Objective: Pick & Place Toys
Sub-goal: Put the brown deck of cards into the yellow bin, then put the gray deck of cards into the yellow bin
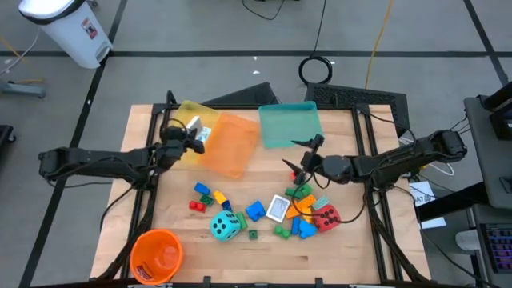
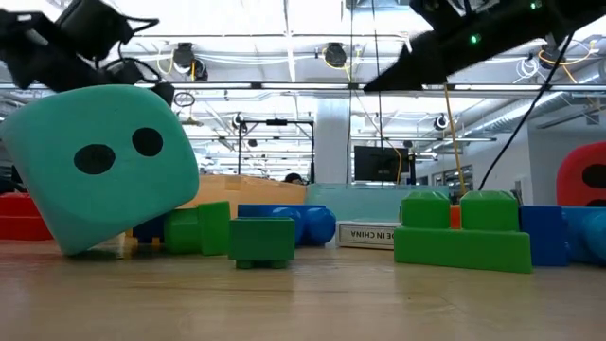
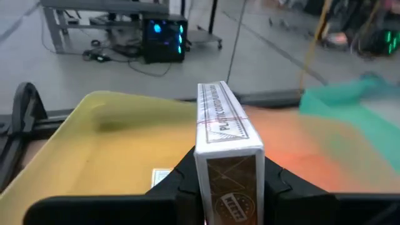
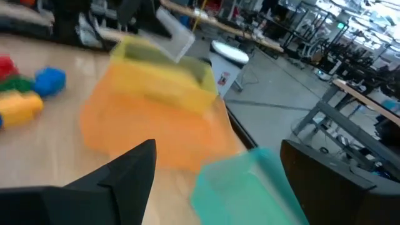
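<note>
Card box [image 3: 226,150] clamped in the left gripper [image 1: 192,136], held over the yellow tray [image 3: 94,144]. Bricks, cyan die [image 1: 226,226] and red die [image 1: 326,216] lie scattered on table [image 1: 240,256]. Right gripper [image 1: 302,168] hangs spread wide, holding nothing, near teal tray [image 1: 290,124].

A white card box [image 3: 228,156] stands on edge, raised above the table's far left. Small coloured bricks [image 1: 210,197], a cyan die [image 1: 226,226], a red die [image 1: 326,216] and another white card box [image 1: 278,208] lie scattered mid-table.
</note>
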`<action>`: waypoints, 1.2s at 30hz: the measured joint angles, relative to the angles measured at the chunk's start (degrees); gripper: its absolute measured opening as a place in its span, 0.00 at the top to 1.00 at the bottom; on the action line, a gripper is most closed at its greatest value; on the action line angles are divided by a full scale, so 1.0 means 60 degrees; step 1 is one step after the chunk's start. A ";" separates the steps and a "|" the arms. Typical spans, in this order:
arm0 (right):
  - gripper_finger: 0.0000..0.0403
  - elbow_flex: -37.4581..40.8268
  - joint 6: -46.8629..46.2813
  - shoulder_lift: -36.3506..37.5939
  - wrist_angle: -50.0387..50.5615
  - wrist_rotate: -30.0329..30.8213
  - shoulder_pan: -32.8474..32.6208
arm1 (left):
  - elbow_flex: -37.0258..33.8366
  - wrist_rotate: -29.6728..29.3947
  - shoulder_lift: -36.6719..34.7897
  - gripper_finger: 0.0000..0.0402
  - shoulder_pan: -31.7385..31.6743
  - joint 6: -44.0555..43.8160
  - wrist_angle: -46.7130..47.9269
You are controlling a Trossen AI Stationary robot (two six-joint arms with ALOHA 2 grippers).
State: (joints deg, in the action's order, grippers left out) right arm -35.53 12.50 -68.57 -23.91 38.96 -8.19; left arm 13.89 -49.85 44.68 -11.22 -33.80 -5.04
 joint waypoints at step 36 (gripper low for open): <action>0.23 0.0004 -0.0201 0.0002 0.0033 -0.0040 0.0040 | 0.0887 0.2732 -0.0753 0.25 -0.1182 0.1332 0.0176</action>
State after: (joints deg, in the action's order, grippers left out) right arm -35.51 11.30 -68.55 -23.71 38.72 -7.94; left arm 19.21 -33.47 40.16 -18.31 -25.81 -3.99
